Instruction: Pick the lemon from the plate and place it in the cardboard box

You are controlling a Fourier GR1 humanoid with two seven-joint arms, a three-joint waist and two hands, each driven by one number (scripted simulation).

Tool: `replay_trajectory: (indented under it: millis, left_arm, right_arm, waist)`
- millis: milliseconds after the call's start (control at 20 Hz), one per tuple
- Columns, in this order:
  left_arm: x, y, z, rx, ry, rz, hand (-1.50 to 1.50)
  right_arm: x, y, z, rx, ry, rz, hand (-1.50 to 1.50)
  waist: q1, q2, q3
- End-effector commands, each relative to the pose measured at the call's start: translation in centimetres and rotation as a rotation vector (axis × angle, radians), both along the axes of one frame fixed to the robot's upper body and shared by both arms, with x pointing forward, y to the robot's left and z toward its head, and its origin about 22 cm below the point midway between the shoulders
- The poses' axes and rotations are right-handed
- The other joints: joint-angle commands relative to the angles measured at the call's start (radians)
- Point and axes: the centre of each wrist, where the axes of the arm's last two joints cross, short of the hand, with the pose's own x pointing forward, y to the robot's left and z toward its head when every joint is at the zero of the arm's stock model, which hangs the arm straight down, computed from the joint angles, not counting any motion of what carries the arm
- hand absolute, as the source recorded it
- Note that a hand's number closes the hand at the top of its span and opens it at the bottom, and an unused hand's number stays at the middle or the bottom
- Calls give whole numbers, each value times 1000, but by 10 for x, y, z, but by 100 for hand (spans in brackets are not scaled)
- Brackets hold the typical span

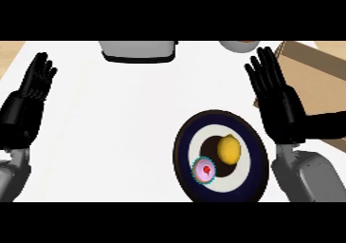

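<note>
A yellow lemon [229, 149] lies on a dark blue plate with a white ring around a dark brown centre [254, 142] at the lower right of the white counter. Beside the lemon on the same plate sits a small pink cupcake [204, 170]. The cardboard box [317, 66] stands at the right edge, partly hidden behind my right hand [279, 107]. That hand is open, fingers straight and pointing up, just right of the plate and apart from the lemon. My left hand [27, 102] rests open at the left edge, fingers up, far from the plate.
A grey appliance [139, 50] stands at the counter's far edge, middle. A round grey-white bowl [240, 45] shows beside it at the top right. Wooden floor shows past the counter's left edge.
</note>
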Motion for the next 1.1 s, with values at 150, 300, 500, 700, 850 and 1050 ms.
replay_trajectory:
  millis: [150, 300, 500, 700, 850, 1050]
  left_arm:
    - [-10, 4, -13, 119, 52, -65, 0]
    - [-18, 10, -26, 142, 122, -92, 0]
    - [-16, 13, -24, 161, 121, -144, 0]
    - [-23, -1, -37, 157, 125, -197, 0]
    - [-13, 10, -34, 171, 125, -201, 0]
    - [-11, -7, -26, 163, 99, -248, 0]
  right_arm:
    - [-26, -55, 34, -272, -260, -387, -150]
    - [-36, -116, 11, -687, -141, -558, -150]
    - [-93, -102, -4, -712, -213, -654, -150]
    - [-132, -96, -13, -934, -258, -602, -150]
    - [-155, -101, -11, -1096, -265, -565, -150]
    - [-170, -85, -4, -1239, -94, -524, -150]
  waist:
    - [-95, -34, 7]
    - [-173, -30, -8]
    - [-126, -28, 7]
    - [-83, -22, 6]
    - [-74, -16, 7]
    - [-38, -11, 5]
